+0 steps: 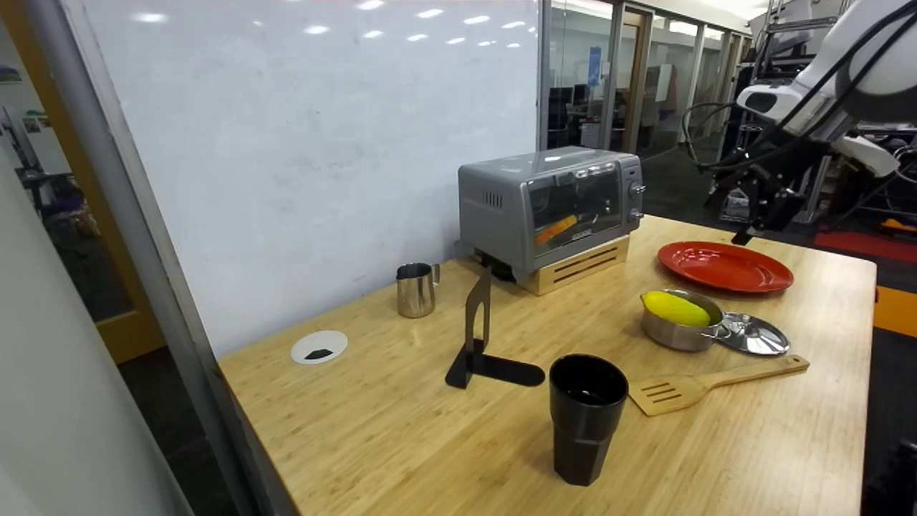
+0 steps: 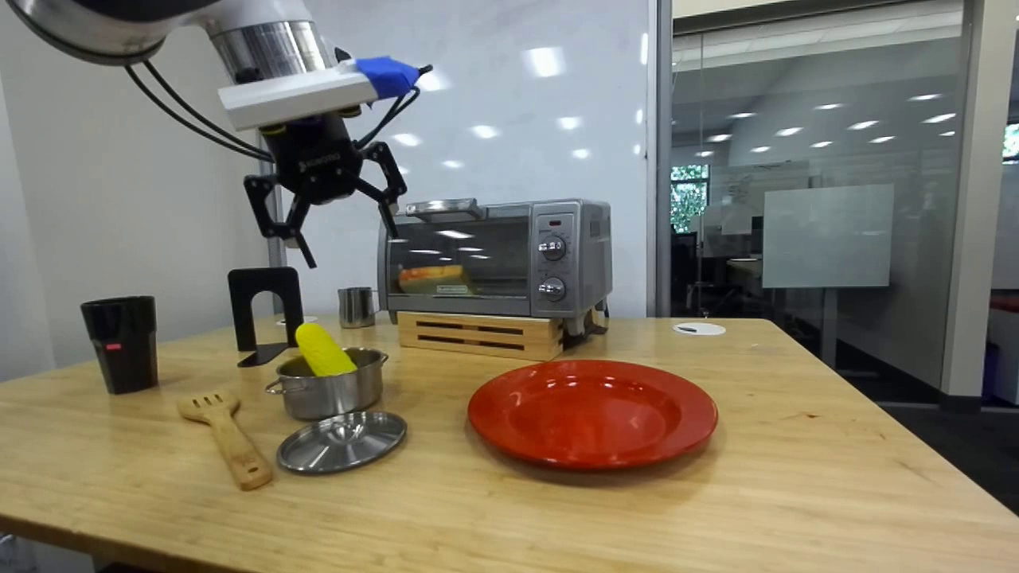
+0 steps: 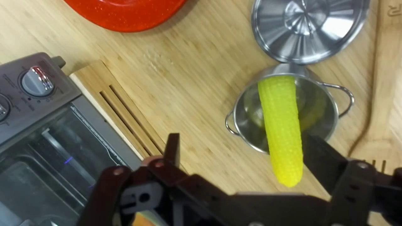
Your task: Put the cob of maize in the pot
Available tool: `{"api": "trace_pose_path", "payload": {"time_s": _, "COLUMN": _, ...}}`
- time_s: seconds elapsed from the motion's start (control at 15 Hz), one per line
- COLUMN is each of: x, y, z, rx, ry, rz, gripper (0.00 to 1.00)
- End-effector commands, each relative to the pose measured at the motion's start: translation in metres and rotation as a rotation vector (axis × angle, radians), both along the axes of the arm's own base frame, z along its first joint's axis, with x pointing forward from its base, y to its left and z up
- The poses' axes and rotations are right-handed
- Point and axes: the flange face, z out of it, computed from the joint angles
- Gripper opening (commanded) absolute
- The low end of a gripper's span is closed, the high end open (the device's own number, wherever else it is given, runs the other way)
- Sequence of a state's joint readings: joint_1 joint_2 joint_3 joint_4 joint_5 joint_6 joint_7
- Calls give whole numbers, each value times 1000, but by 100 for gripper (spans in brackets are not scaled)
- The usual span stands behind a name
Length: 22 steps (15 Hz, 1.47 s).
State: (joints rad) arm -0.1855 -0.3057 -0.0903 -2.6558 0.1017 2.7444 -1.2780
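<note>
Hangs well above the wooden table (image 2: 796, 501) with the gripper (image 2: 352, 249) spread wide, clasping only air. Clears the pot (image 2: 326, 398) and the cob of maize (image 2: 322, 350) in an exterior view; overlaps the pot's rim with one finger (image 3: 323, 163) in the wrist view. In the pot, the cob, tilted, with one end down inside and the other jutting past the rim. Just beside the pot, the lid (image 2: 342, 442); near that, the wooden spatula (image 2: 235, 446). Farther off, the red plate (image 2: 593, 414), the black cup (image 1: 584, 423), the black bookend (image 1: 509, 369), the steel cup (image 1: 415, 292), and the toaster oven (image 2: 493, 263) on a slatted wooden base (image 2: 478, 333).
</note>
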Motion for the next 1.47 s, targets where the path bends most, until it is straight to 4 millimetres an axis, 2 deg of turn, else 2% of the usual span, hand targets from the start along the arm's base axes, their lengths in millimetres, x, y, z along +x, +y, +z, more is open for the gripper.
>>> {"api": "trace_pose_path", "payload": {"time_s": 0.0, "x": 6, "y": -3, "z": 33, "rx": 58, "ry": 57, "rz": -46, "gripper": 100}}
{"api": "trace_pose_path", "payload": {"time_s": 0.33, "x": 20, "y": -22, "z": 58, "rx": 99, "ry": 3, "rz": -358, "gripper": 100}}
{"api": "trace_pose_path", "payload": {"time_s": 0.67, "x": 25, "y": -28, "z": 56, "rx": 91, "ry": 71, "rz": -632, "gripper": 100}}
{"api": "trace_pose_path", "payload": {"time_s": 0.73, "x": 18, "y": -23, "z": 59, "rx": 102, "ry": 25, "rz": -562, "gripper": 100}}
{"api": "trace_pose_path", "payload": {"time_s": 1.4, "x": 18, "y": -22, "z": 59, "rx": 106, "ry": 28, "rz": -573, "gripper": 100}}
